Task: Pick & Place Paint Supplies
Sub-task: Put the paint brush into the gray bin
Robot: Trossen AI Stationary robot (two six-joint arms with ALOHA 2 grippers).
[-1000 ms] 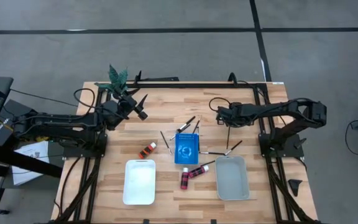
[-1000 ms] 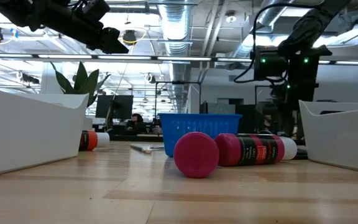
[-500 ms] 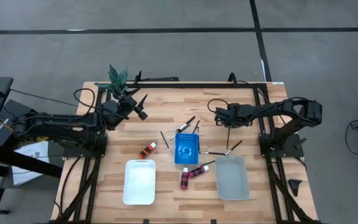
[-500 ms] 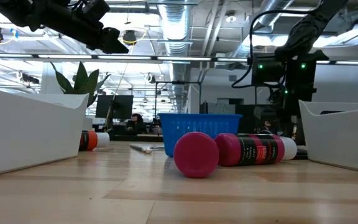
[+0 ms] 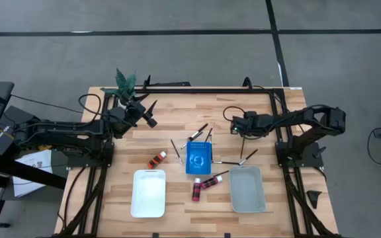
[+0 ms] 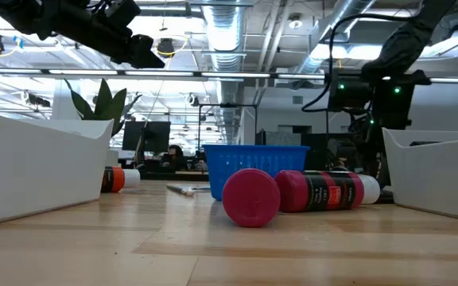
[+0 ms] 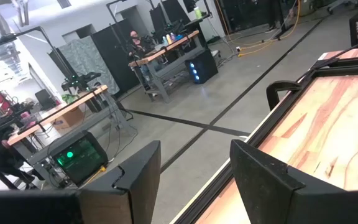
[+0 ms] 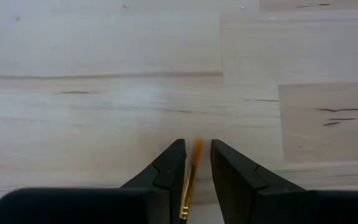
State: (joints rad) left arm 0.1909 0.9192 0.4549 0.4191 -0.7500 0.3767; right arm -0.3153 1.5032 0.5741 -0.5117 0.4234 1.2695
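We find the right tool closing on a thin brush near its orange end: light, stiff, slippery. Left tool waits raised, fingers apart.

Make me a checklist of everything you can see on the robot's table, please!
Surface: wooden table, slatted.
Job's things: two red paint bottles lying between the trays, a third left of the blue rack; thin brushes scattered around the rack.
Clutter: blue rack, white tray, grey tray, small plant.
Hands: right hand with a thin black-handled brush between its fingers; left hand open, raised near the plant.
Cables: black loops along both arms.
Surroundings: grey floor, desks beyond.
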